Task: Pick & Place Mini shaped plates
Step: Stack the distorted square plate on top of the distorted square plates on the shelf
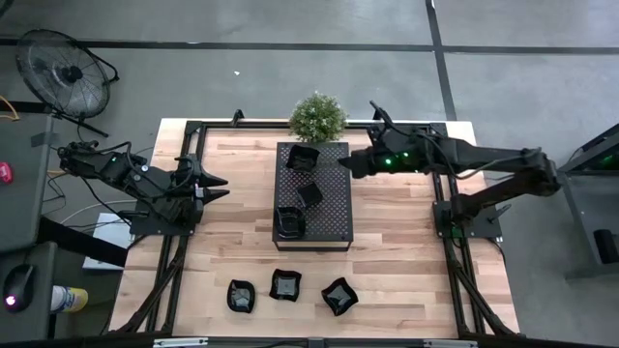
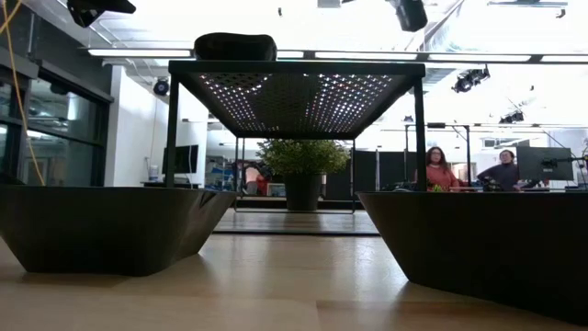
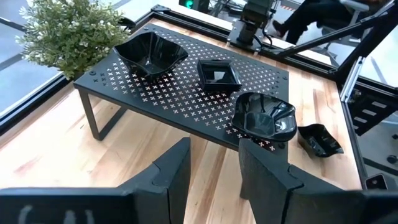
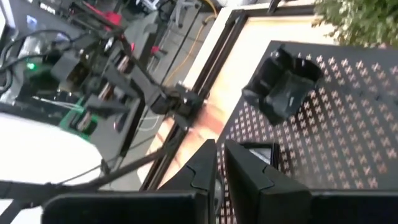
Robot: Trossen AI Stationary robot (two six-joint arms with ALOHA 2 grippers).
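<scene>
Three glossy black mini plates sit on the black perforated stand [image 1: 329,217]: a wavy one [image 1: 303,157] at its far end, a square one [image 1: 309,194] mid-stand, a round wavy one [image 1: 289,221] at its near end. Three more [image 1: 241,296] [image 1: 285,285] [image 1: 338,296] rest on the wood by the table's near edge. My left gripper [image 1: 218,187] hangs open left of the stand, empty; its wrist view shows the stand's plates [image 3: 149,53] [image 3: 217,73] [image 3: 264,118]. My right gripper [image 1: 343,164] hovers over the stand's far right part, shut and empty [image 4: 219,165], with the wavy plate [image 4: 283,87] ahead of it.
A potted plant [image 1: 317,116] stands at the table's far edge behind the stand. Black frame rails run along the table's left and right sides [image 1: 440,208]. Bare wood lies between the stand and the near row of plates. In the low view, people [image 2: 439,170] sit beyond the table.
</scene>
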